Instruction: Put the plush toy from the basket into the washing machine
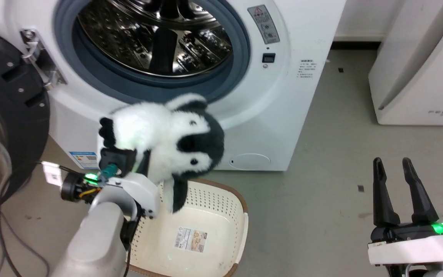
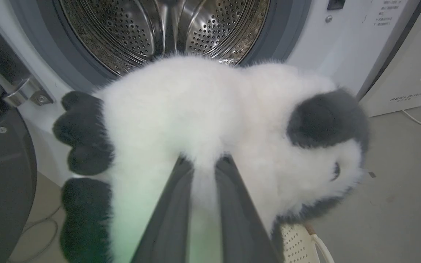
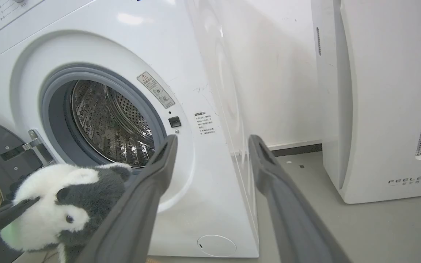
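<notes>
your left gripper [image 2: 203,166] has its two long, smooth dark fingers [image 2: 172,208] drawn close together, pinching a tuft of white fur on the plush toy [image 2: 214,109]. the tips sink into the deep pile and are hidden by it. the toy is fluffy and rounded, with a white body, black paws and a black ear patch. it hangs in the air in front of the lower lip of the washing machine [image 1: 283,115], outside the drum [image 1: 156,34].

the left wrist view gives you the grip itself, with a green glow on the fur by the fingers. behind the toy it shows the perforated, shiny steel drum.

the head view gives you what lies under the toy: the basket [image 1: 244,207], cream plastic dotted with holes, with a brown rim and a paper label [image 1: 191,239] on its bottom. one black limb dangles over its far edge. the thick grey gasket [image 1: 240,50] rings the porthole, and the black-framed door [image 1: 10,115] stands swung open on your left.

your right gripper [image 1: 392,163] is held well above the grey floor [image 1: 321,192], well apart from the toy, fingers spread wide and holding nothing.

the right wrist view gives you the washer's flat white side and the white appliance [image 3: 378,109] lettered feelbird beside it, with a dotted vent slot.
</notes>
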